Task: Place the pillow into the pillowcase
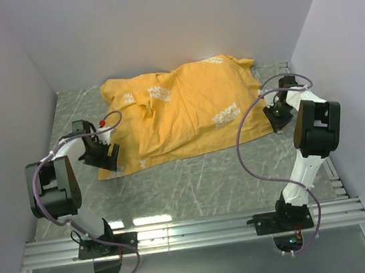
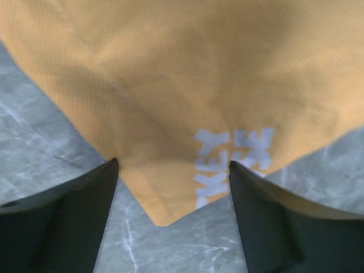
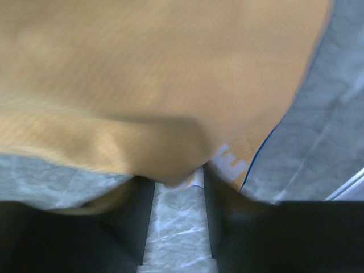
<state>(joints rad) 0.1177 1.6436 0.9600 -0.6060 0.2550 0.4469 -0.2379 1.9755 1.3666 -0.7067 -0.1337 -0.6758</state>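
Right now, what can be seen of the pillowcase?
The pillowcase lies orange-yellow side up, a thin woven-looking cloth with pale printed lettering, rumpled and humped toward the far right, across the far half of the table. A thin blue edge shows at its right side. Its near left corner sits between the fingers of the open left gripper; the right gripper meets a fold at its right edge, grip unclear.

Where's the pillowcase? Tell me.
Top view: the pillowcase lies orange side up across the far middle of the table, between the left tool at its near-left corner and the right tool at its right edge.
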